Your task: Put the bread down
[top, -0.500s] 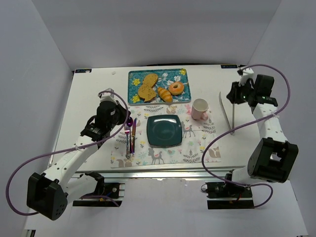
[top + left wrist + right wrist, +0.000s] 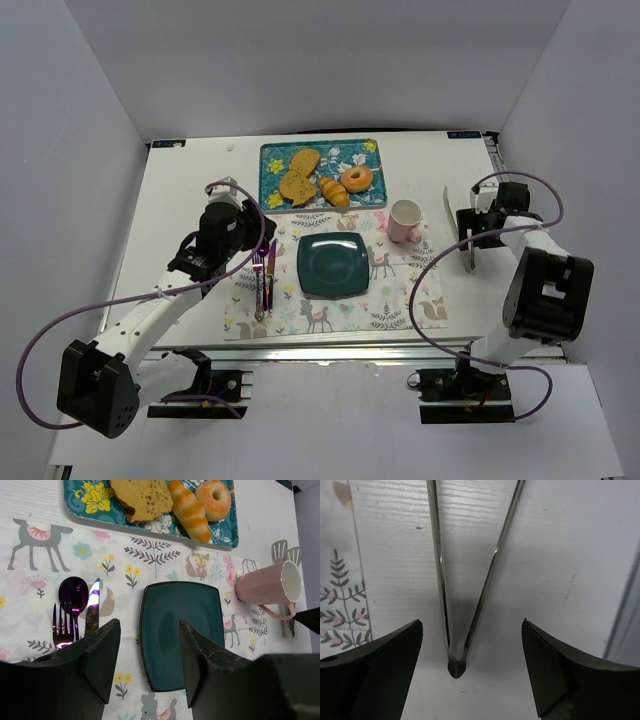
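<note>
You have a white table [image 2: 190, 200] with a flowered placemat [image 2: 400, 300] on its near half. A teal tray [image 2: 372, 150] lies just behind the placemat, at its far edge. A dark square plate [image 2: 333, 265] sits in the middle of the placemat.

Your left claw [image 2: 149, 625] is open and holds nothing. It hangs over the placemat near the left edge of the plate, well apart from the tray. Your right claw [image 2: 470, 630] is open too. Its fingers [image 2: 395, 650] stand on each side of the joined end of the metal tongs [image 2: 437, 555], apart from it. The tongs lie on the bare table, right of the placemat.

A fork [image 2: 258, 285], a knife [image 2: 270, 275] and a spoon [image 2: 263, 245] lie together left of the plate.

The bread [image 2: 305, 161] lies on the left half of the tray, toward the far rim. Its near end meets a rounder, browner slice [image 2: 294, 187]. A pink mug [image 2: 405, 220] is on the placemat, right of the plate. A croissant [image 2: 333, 192] and a doughnut [image 2: 357, 179] lie on the tray, right of the slices.
</note>
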Available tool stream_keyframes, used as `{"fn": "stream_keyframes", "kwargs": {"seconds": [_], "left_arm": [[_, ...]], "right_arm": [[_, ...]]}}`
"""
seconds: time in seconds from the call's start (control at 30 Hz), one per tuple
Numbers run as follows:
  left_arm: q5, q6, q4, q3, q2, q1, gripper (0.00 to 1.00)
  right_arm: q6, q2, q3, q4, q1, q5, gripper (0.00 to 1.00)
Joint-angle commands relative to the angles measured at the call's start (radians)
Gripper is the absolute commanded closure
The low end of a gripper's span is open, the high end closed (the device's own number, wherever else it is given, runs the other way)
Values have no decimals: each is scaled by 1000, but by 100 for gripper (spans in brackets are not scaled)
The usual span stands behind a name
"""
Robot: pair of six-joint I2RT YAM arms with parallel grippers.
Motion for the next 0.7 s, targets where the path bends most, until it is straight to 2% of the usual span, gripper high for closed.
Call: {"fn": "stream_keyframes", "kwargs": {"seconds": [0.0,0.17,0.43,0.57,0.63,0.67], "left_arm": [[20,28,2,23,-6,-2,40],[13,28,-16,11,-36,-2,40],[-12,-6,-19,-35,-91,-2,40],[-24,-14,-30,-26,-98,-2,40],[-29,-14,-35,-23,-102,-4,40],[-32,-15,-42,-18,-104,-2,40]], "right_arm": [[70,104,64,29,1,-26,18],[90,226,133,36,5,-44,27],[102,308,169,68,13,-34,42],[90,343,195,43,13,-53,64],[77,345,189,49,13,-57,70],[65,343,187,54,13,-58,78]]}}
